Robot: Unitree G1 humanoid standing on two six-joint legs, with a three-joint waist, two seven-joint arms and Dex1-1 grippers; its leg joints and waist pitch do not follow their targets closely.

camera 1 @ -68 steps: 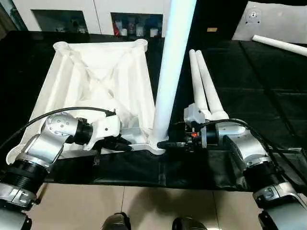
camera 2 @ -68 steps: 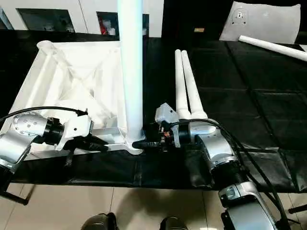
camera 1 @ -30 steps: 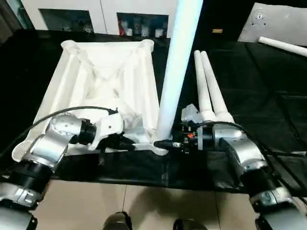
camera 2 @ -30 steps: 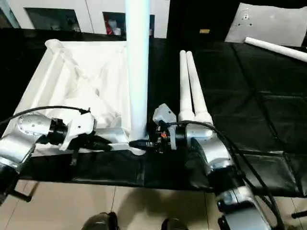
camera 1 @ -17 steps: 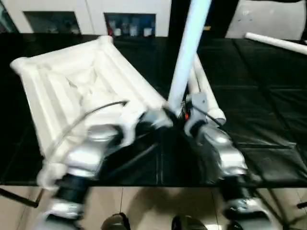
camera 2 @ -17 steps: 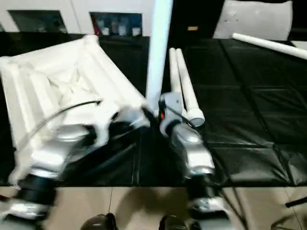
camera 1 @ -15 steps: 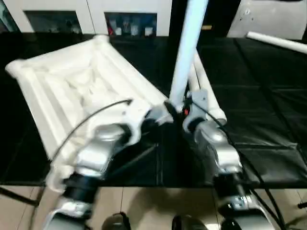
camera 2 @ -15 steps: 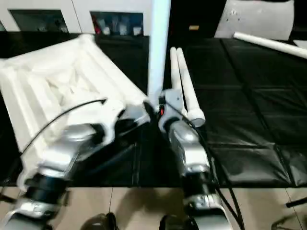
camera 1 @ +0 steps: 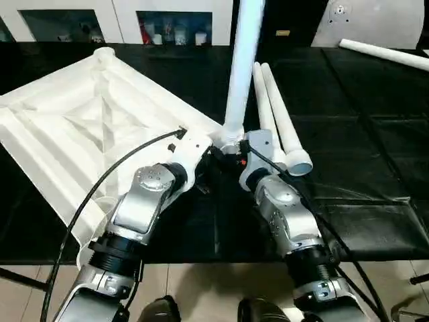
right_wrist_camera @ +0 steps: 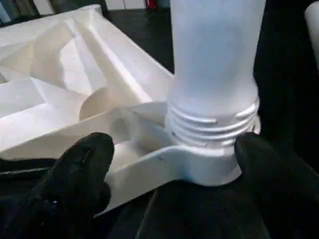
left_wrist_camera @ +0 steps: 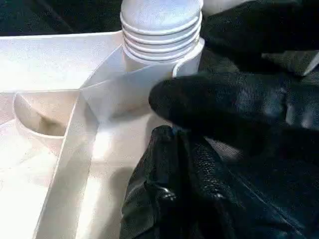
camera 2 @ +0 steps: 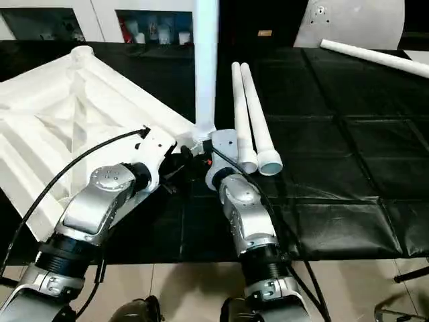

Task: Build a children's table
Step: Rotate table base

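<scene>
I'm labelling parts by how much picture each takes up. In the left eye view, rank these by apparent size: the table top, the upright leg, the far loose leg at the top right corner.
1. Table top, largest by far.
2. Upright leg; it stands near the camera and is cut off by the frame, so its look is unsure.
3. Far loose leg, smallest, though distance shrinks it.

Both silver forearms reach forward and converge at the foot of the upright leg (camera 1: pixel 242 67), the left pincer (camera 1: pixel 204 163) pressed shut beside it and the right pincer (right_wrist_camera: pixel 174 164) spread wide around its threaded base.
</scene>
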